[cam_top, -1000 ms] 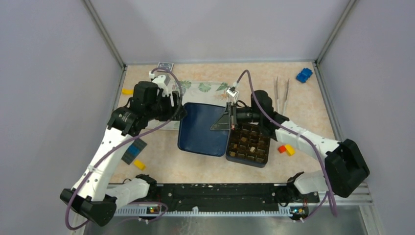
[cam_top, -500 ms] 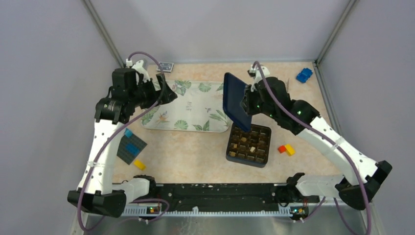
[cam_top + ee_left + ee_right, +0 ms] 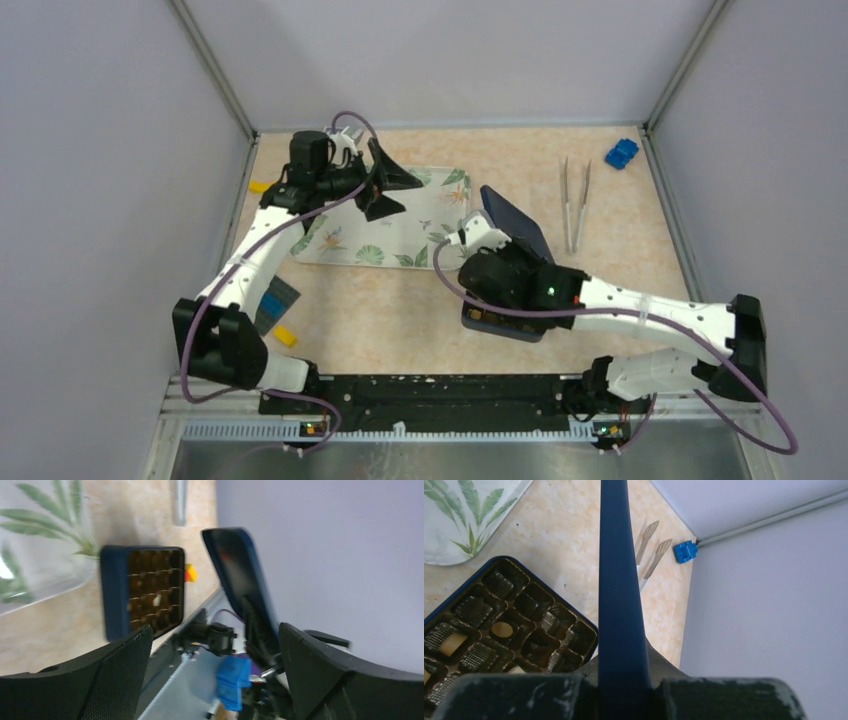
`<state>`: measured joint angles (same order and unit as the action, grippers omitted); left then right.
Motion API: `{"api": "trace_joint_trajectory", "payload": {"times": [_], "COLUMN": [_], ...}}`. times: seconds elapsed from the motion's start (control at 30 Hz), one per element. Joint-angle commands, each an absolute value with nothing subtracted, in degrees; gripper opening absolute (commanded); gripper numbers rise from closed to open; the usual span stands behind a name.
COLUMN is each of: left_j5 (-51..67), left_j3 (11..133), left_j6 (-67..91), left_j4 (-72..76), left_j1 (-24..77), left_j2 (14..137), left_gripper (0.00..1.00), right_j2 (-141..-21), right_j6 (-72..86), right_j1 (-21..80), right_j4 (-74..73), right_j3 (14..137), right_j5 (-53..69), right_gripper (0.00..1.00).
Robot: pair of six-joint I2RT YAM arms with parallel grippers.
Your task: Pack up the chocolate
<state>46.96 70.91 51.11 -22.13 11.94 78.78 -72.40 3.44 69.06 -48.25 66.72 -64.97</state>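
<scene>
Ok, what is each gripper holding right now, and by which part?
The right gripper clamps the dark blue lid by one edge. The left gripper is open, holding nothing.

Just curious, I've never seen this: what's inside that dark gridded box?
The box has a grid of cells; a few hold tan chocolate pieces. Other cells look dark, contents unclear. The right gripper, held in front, hides part of the box.
</scene>
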Motion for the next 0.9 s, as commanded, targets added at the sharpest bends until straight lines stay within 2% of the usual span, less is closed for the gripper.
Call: {"api": "trace_joint_trajectory", "payload": {"times": [0.0, 0.17, 0.47, 0.7, 0.8, 0.87], "left_j5": [56.56, 58.84, 59.37, 59.65, 58.66, 57.93], "left_j3": [75.34, 78.97, 87.42, 92.22, 93.70, 95.56], "left_j6": [65.56, 70.26, 67.00, 59.95, 58.96, 58.30], "left_j4": [-9.64, -4.10, -6.12, -12.09, -12.66, -14.10], "left_j1": [13.56, 15.82, 19.46, 22.95, 24.41, 25.46], "left_j2": [84.88, 90.83, 95.36, 98.54, 99.76, 100.81], "left_gripper": [0.99, 0.99, 0.99, 0.99, 0.99, 0.94], "right_j2": [-60.12, -55.14, -53.53, -53.79, -53.70, -53.75], "right_j6": [-24.10, -41.62, -53.01, -53.12, -50.12, -48.29], "right_j1": [72.64, 76.34, 78.53, 78.56, 78.57, 78.58], "right_j4": [-11.25, 10.25, 26.29, 26.22, 21.80, 19.48], "right_j3": [54.60, 44.40, 37.89, 38.14, 39.33, 39.82], "right_j5": [-72.71, -70.35, -69.16, -69.16, -68.92, -68.67], "right_gripper": [0.00, 0.00, 0.00, 0.00, 0.00, 0.00]}}
